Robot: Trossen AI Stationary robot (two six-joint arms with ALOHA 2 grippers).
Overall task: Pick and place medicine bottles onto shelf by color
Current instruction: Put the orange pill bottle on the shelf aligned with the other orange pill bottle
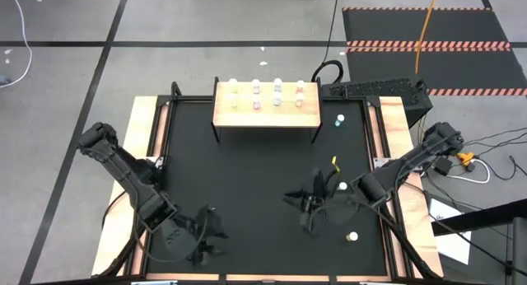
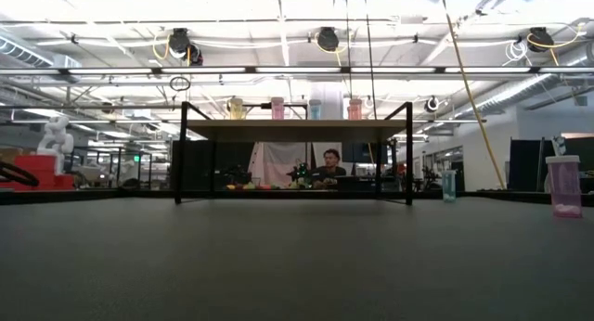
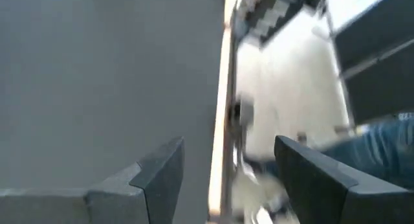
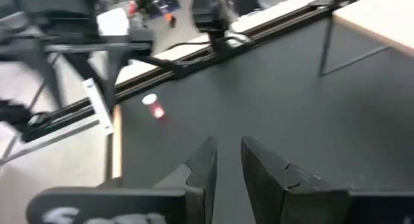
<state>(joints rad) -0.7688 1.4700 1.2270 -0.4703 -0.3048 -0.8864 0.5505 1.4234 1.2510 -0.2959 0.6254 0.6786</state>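
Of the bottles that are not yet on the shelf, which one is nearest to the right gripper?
The white-capped bottle on the black mat right beside the right gripper. The blue-green one stands far off by the shelf, and another lies nearer the table's front edge.

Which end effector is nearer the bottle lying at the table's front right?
The right end effector, just left of that bottle and slightly behind it. The left end effector sits far across the table.

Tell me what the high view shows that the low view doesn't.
Only high: the left gripper and right gripper above the table's near half. Only low: a person behind the shelf. Both: the shelf with bottles on top, and a blue-green bottle on the table to its right.
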